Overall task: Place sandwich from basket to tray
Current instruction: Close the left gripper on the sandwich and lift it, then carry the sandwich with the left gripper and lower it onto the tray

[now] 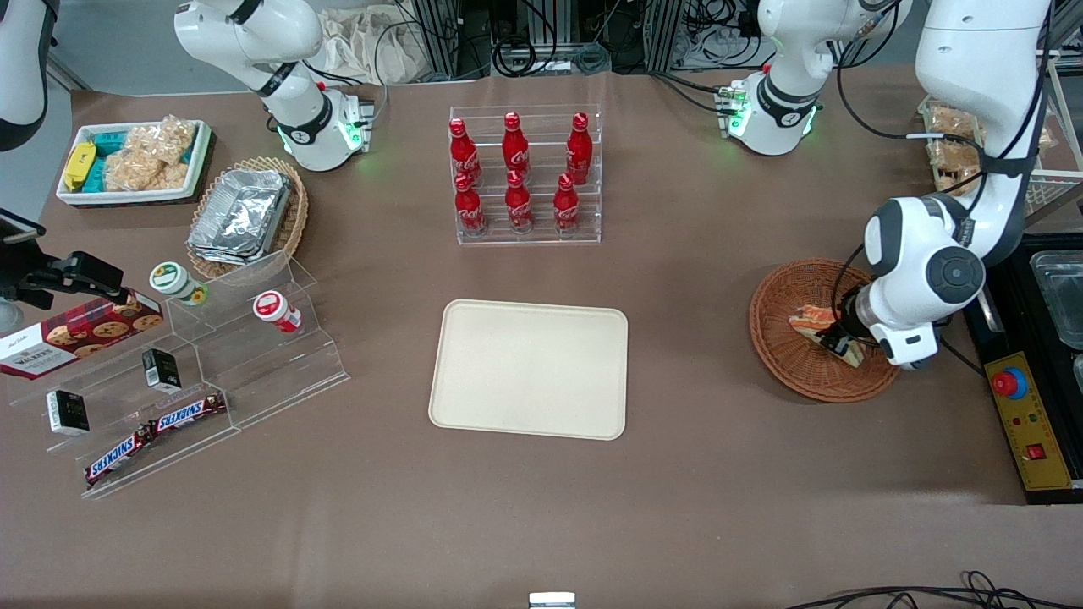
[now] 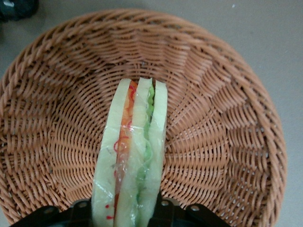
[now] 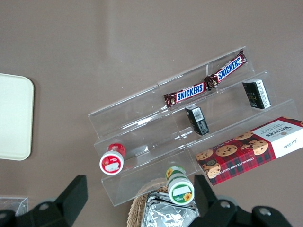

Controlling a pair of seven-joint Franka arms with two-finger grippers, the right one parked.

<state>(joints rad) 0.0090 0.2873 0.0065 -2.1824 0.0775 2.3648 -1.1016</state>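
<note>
The sandwich (image 1: 810, 320), a pale bread wedge with orange, red and green layers, is in the reddish-brown wicker basket (image 1: 791, 365) toward the working arm's end of the table. My left gripper (image 1: 846, 342) reaches down into the basket and is shut on the sandwich's wide end. In the left wrist view the sandwich (image 2: 135, 151) stands on edge between the black fingers (image 2: 163, 213) of the gripper (image 2: 125, 210), with the basket's weave (image 2: 227, 118) all around it. The cream-beige tray (image 1: 530, 369) lies flat in the middle of the table, apart from the basket.
A clear rack of red cola bottles (image 1: 518, 173) stands farther from the front camera than the tray. Toward the parked arm's end are a clear stepped shelf with snacks (image 1: 182, 372), a tan basket with foil trays (image 1: 245, 216) and a white bin of packets (image 1: 135, 161). A control box (image 1: 1028, 419) lies beside the basket.
</note>
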